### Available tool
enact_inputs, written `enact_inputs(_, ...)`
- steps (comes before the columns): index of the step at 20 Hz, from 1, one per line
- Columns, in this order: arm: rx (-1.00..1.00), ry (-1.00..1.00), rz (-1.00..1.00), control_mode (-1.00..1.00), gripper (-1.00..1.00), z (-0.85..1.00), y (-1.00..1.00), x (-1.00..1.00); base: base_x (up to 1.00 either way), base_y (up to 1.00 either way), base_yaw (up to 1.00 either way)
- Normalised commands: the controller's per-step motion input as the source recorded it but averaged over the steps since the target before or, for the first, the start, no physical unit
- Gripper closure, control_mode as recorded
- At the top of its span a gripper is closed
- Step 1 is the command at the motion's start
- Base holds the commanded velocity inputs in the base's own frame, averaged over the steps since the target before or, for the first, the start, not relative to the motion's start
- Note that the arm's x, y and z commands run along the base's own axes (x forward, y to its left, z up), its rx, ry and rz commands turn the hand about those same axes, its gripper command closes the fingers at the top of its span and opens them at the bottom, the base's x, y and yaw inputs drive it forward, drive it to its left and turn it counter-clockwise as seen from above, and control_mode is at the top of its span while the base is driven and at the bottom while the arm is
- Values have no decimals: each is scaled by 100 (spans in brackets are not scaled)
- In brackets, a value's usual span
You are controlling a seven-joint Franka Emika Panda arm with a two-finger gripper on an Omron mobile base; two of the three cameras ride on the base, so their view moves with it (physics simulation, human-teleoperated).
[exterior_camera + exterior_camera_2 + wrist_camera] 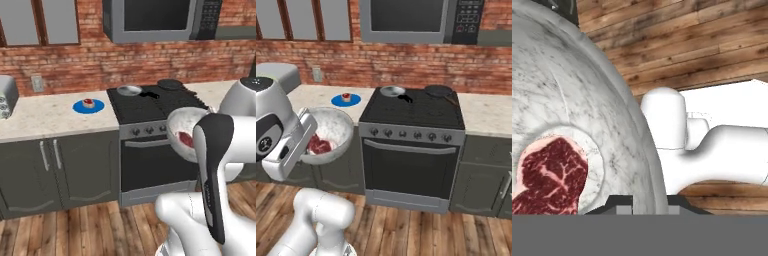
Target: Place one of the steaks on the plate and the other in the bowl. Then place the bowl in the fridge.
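The bowl [331, 135] hangs tilted in front of the stove [413, 145], jaws gripping its rim. The hand view shows a steak [549, 175] inside clearly. The left base view shows the other steak [88, 103] on the blue plate [80, 107], on the surface [45, 117].

I'm seeing the speckled whitish bowl [331, 131] hanging tilted in the air before the stove, one red steak [547, 177] lying inside it. The other steak [88, 103] is sitting on the blue plate [97, 106], which is lying on the counter.

Speckled, marble-like bowl [577, 100] looks smooth; floor [75, 230] is wood plank; backsplash [406, 62] rough red brick.
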Motion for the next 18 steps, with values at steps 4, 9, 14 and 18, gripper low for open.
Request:
enact_inputs(4, 0, 0, 0, 100, 100, 0, 0, 0, 17, -96, 32)
enact_inputs(9, 0, 0, 0, 100, 100, 0, 0, 0, 75, -82, 51)
enact_inputs(14, 0, 0, 0, 100, 100, 0, 0, 0, -87, -100, 13)
enact_inputs(18, 0, 0, 0, 100, 100, 0, 0, 0, -100, -100, 3)
